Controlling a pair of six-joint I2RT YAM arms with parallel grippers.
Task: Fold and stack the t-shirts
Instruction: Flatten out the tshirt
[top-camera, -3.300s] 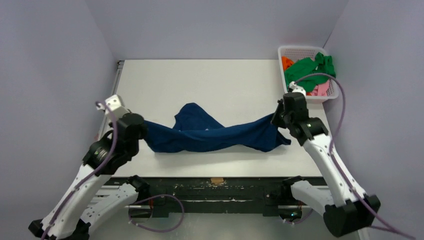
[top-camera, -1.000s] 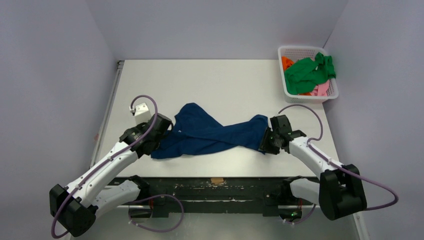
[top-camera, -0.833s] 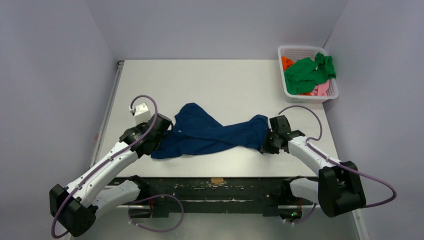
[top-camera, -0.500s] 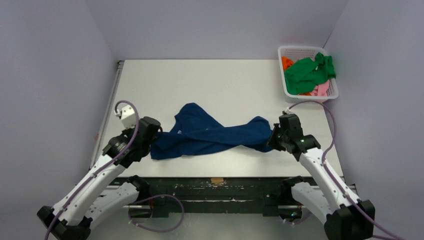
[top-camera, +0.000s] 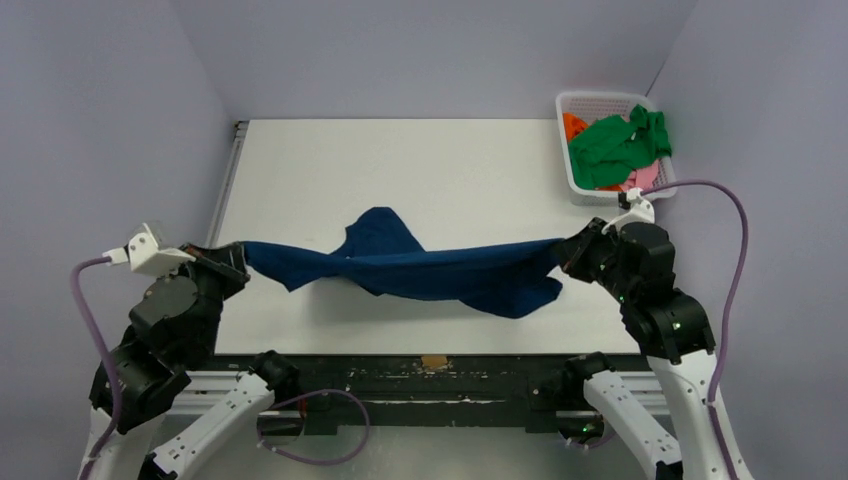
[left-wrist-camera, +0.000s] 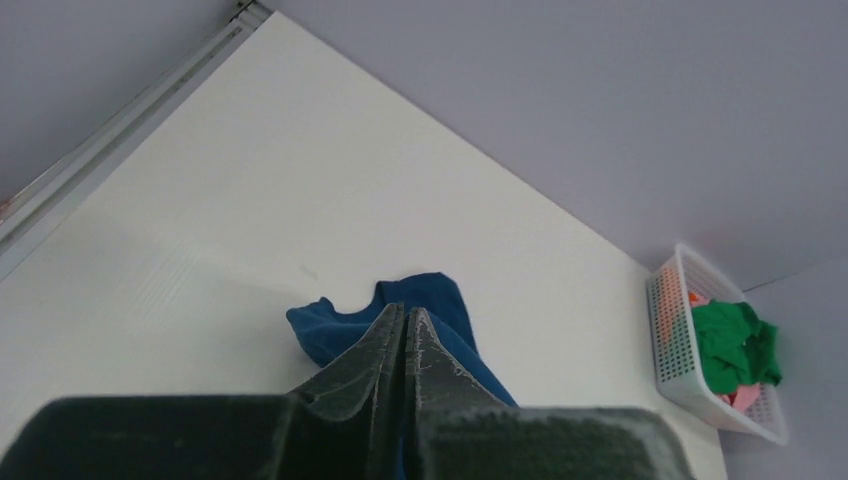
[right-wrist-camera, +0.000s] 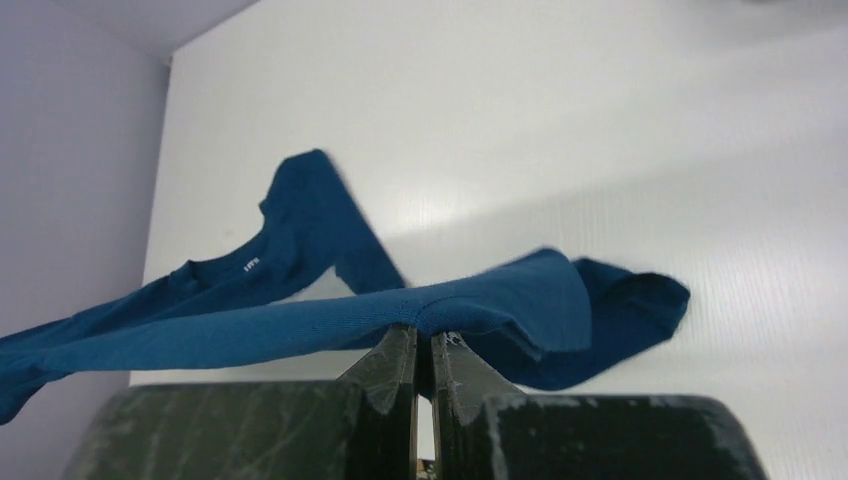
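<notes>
Overhead view, as I see it from my station: the navy t-shirt (top-camera: 430, 270) is drawn out into a long, twisted band across the near half of the table (top-camera: 420, 160), running left to right between the two arms. The left gripper (top-camera: 236, 256), at the table's left edge, is pressed together on the shirt's left end; in my left wrist view the two fingers meet with blue cloth caught between them. The right gripper (top-camera: 570, 250), near the table's right edge, is likewise pinched tight on a fold at the shirt's right end; my right wrist view shows the cloth draped over the closed fingertips. Between the grips the band sags, a rounded flap reaches toward the far side of the table, and a loose lobe hangs toward the near edge just beside the right gripper. A small pale label shows at the collar in the right wrist view. At the far right corner stands the white lattice basket (top-camera: 600, 100), holding a green t-shirt (top-camera: 615, 145), an orange t-shirt (top-camera: 572, 125) and a pink t-shirt (top-camera: 645, 178), bunched together.
</notes>
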